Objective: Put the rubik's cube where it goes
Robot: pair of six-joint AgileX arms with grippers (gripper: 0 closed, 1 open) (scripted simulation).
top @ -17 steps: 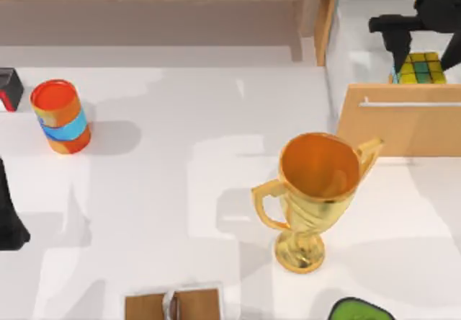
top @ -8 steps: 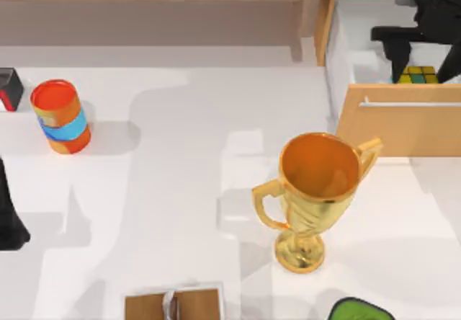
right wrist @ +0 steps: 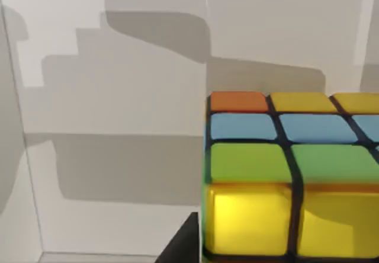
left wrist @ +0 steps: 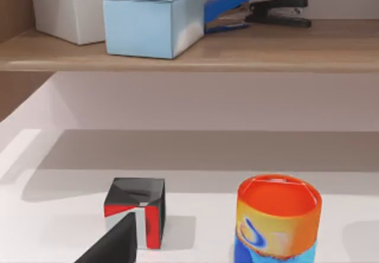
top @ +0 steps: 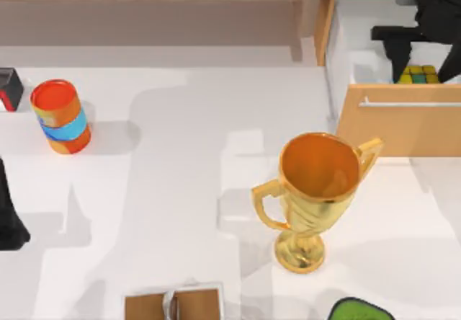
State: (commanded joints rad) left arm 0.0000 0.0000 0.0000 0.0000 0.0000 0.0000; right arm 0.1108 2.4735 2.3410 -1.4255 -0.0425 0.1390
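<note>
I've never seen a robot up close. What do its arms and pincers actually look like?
Both are matte black with no markings or cables that I can make out. The right pincer, over the open drawer, is blocky and angular, ending in a flat tapered finger. The left arm, at the table's left edge, appears as a dark, wedge-shaped mass.

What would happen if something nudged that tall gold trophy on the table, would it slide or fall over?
The gold trophy would probably tip rather than slide: its wide cup sits on a narrow stem over a small foot, so it looks top-heavy. Its glossy surface suggests hard, rigid material, likely slippery to grip. If toppled, its rounded body might roll, though the two side handles would likely stop it soon.
</note>
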